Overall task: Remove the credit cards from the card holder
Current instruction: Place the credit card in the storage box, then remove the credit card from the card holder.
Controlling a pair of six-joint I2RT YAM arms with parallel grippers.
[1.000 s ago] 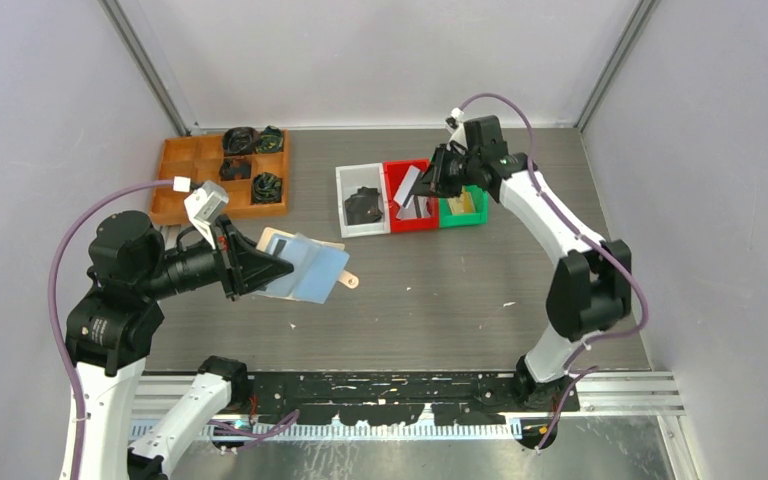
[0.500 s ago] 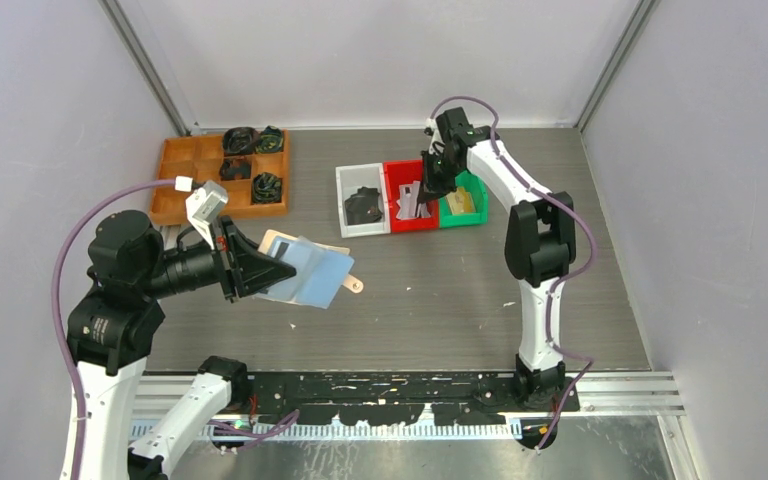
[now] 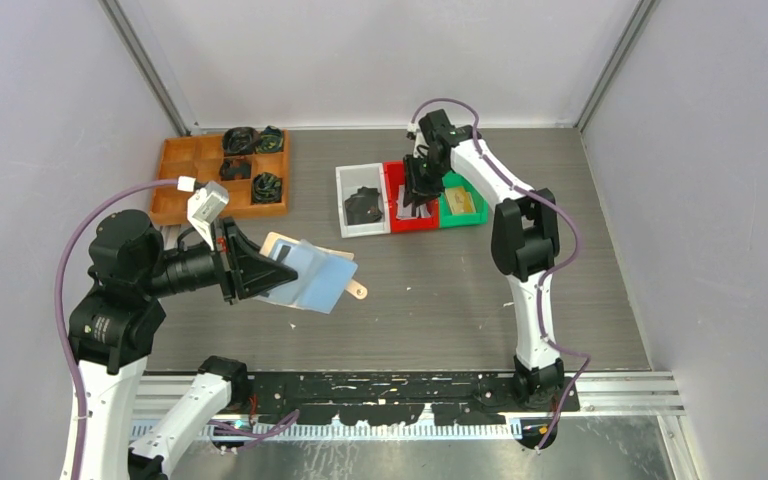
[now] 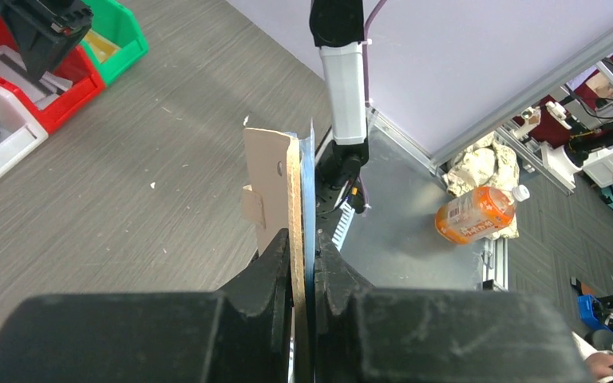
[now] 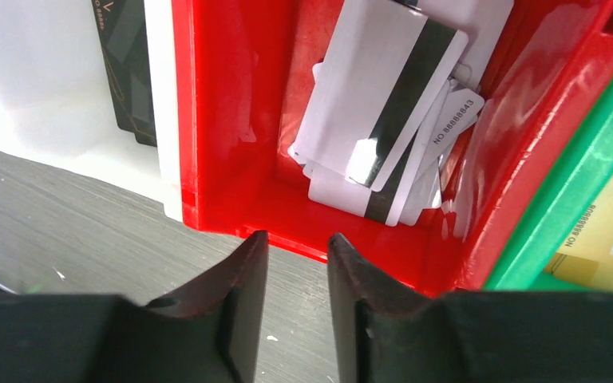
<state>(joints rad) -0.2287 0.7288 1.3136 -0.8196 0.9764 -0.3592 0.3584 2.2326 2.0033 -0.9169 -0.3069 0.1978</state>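
Note:
My left gripper (image 3: 278, 272) is shut on the card holder (image 3: 312, 277), a tan folding wallet with a pale blue inner face and a small tab, held above the table at left centre. The left wrist view shows the holder (image 4: 275, 179) edge-on, clamped between the jaws of that gripper (image 4: 303, 239). My right gripper (image 3: 418, 190) hovers over the red bin (image 3: 410, 223). In the right wrist view this gripper (image 5: 297, 238) is open with nothing between its fingers. Several white credit cards (image 5: 383, 104), the top one with a black stripe, lie loose in the red bin (image 5: 231, 120).
A white bin (image 3: 345, 200) left of the red one holds a pile of black cards. A green bin (image 3: 463, 207) sits on its right with a yellowish card. An orange compartment tray (image 3: 195, 175) with dark coiled items stands at the back left.
My right gripper came down over the red bin and opened; the striped white card it carried now lies in the bin. The left gripper kept the holder nearly still.

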